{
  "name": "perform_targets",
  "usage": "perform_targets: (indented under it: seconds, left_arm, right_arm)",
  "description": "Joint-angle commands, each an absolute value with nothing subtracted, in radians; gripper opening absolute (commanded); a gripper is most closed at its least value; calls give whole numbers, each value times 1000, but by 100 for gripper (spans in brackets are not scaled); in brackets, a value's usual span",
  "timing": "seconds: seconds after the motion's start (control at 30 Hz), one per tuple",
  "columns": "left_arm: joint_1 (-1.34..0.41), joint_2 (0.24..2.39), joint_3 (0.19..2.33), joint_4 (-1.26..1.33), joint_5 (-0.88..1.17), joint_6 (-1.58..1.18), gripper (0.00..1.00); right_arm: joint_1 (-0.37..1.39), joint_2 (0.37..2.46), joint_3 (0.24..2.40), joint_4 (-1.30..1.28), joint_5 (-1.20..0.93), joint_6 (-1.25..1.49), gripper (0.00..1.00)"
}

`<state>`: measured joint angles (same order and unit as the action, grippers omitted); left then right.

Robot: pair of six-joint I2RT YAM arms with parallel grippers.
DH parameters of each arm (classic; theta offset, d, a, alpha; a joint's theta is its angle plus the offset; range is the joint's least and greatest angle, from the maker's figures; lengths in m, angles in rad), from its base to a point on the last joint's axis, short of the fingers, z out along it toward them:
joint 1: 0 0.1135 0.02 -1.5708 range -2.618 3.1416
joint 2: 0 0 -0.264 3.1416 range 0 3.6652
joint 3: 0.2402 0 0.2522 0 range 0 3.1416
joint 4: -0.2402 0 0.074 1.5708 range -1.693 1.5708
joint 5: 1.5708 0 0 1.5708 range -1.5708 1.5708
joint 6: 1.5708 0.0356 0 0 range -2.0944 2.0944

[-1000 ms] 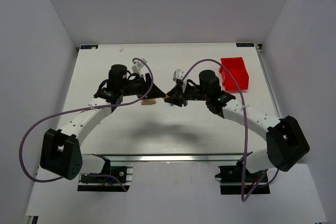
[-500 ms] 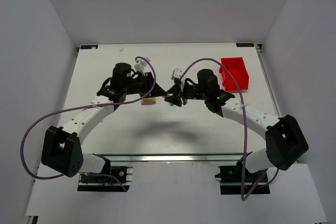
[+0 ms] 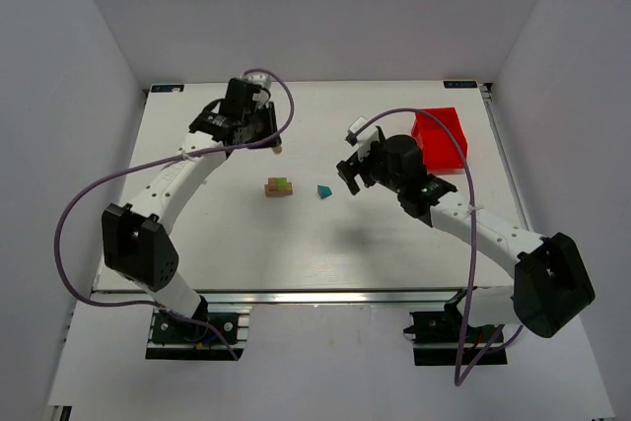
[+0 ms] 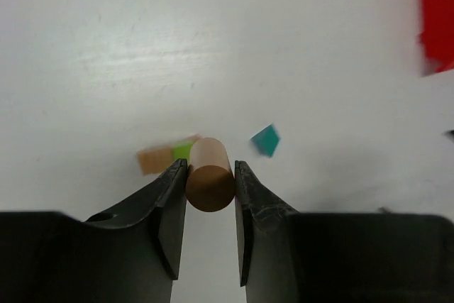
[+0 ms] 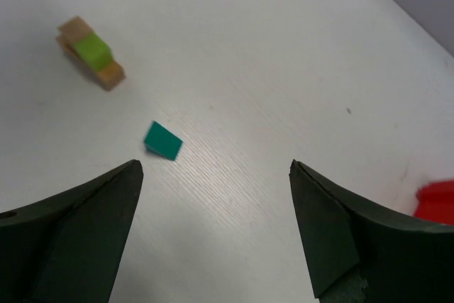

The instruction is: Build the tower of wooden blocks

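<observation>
The wood block tower is a low stack on the white table: tan blocks with a lime-green block on top. A teal wedge block lies loose just right of it, also seen below my right gripper, which hangs open and empty above the table. My left gripper is raised near the table's back left, shut on a tan wooden cylinder pointing out from between its jaws. In the left wrist view the stack and the teal block lie beyond the cylinder.
A red plastic bin stands at the back right, behind my right arm; its edge shows in the right wrist view and in the left wrist view. Purple cables loop off both arms.
Both grippers have drawn back from the stack. The left has moved toward the back left with the cylinder. The right has opened wide, let go of the cylinder and pulled away rightward.
</observation>
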<state>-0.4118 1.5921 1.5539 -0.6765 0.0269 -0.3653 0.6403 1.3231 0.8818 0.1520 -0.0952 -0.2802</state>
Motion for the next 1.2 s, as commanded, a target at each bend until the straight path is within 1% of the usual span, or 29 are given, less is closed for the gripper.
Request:
perform_targets:
  seconds: [0.0, 0.03, 0.13, 0.43, 0.8, 1.17]
  left_arm:
    - [-417, 1601, 1452, -786, -58, -391, 0]
    - [-416, 1598, 1434, -760, -52, -396, 0]
    - [-419, 1603, 1414, -733, -55, -413, 0]
    - [-426, 1578, 1298, -600, -83, -449, 0]
    - [-434, 1621, 1299, -557, -66, -439, 0]
    - [-443, 1681, 1333, -606, -104, -434, 0]
  right_arm:
    - [621, 1304, 847, 138, 138, -193, 89]
    - [614, 1301, 841, 147, 188, -161, 89]
    - [603, 1296, 831, 173, 247, -118, 89]
    - [598, 1259, 796, 222, 235, -121, 89]
    - [594, 1264, 804, 206, 233, -132, 89]
    - [594, 1262, 808, 198, 233, -137, 89]
